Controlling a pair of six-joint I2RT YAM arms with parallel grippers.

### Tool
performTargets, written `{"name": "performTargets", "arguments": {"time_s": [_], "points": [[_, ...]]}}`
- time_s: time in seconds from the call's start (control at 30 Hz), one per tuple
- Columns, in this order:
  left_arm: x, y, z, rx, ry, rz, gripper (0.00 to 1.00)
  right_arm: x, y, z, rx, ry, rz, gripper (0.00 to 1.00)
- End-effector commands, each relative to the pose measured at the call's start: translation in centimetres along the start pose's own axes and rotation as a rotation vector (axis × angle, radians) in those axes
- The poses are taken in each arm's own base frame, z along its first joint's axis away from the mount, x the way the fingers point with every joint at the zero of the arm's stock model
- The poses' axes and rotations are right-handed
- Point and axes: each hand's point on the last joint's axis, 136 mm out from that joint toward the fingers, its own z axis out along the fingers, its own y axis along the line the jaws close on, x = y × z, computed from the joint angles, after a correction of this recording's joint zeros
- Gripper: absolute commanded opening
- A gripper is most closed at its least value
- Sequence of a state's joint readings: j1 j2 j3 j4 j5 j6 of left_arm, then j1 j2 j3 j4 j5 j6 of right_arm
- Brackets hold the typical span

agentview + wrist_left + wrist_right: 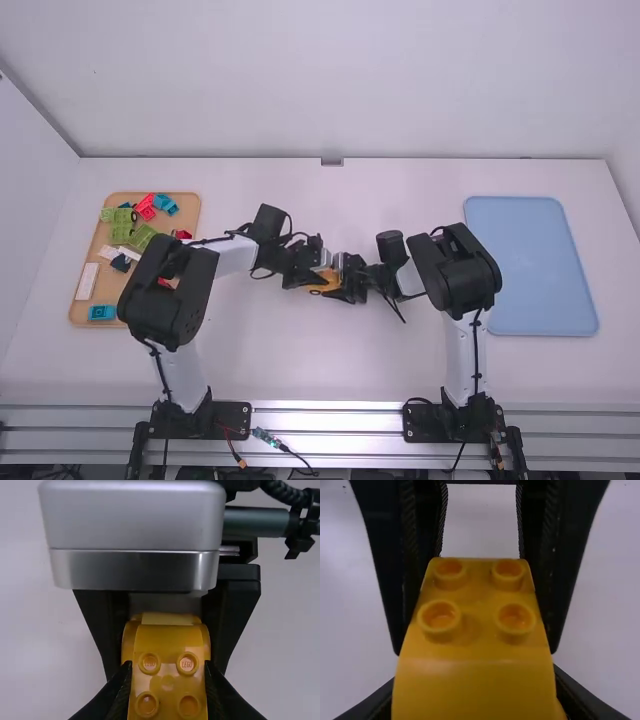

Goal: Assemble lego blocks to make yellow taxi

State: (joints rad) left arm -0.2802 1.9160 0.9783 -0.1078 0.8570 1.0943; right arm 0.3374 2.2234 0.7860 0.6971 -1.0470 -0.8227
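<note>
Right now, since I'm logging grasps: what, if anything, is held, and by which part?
The yellow piece: the left gripper has the sides of its studded end, the right gripper the sides of its smooth end.

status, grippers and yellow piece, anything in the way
Left gripper and right gripper both clamped on yellow piece. Tight space between them. Loose blocks aside on tray.

White desk (330, 370); tan board (190, 222) on its left side; green blocks (122, 222), red block (145, 206) and blue block (165, 204) near the board's far end; teal block (102, 312) at its near end; blue rounded tray (530, 265) on desk's right; small grey fitting (332, 161) mid far edge; pale wall (340, 80) behind; metal rails (325, 408) along near side.
</note>
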Motion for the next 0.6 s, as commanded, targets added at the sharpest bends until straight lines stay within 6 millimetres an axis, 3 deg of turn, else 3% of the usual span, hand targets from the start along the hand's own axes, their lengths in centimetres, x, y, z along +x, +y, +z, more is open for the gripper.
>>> {"name": "performTargets", "arguments": {"time_s": [0.0, 0.57], "points": [[1.3, -0.9, 0.1, 0.020, 0.025, -0.051, 0.02, 1.0, 0.2, 0.2, 0.003, 0.025, -0.021, 0.50], [2.7, -2.3, 1.0, 0.001, 0.013, -0.136, 0.02, 0.9, 0.1, 0.2, 0.005, 0.024, -0.015, 0.50]]}}
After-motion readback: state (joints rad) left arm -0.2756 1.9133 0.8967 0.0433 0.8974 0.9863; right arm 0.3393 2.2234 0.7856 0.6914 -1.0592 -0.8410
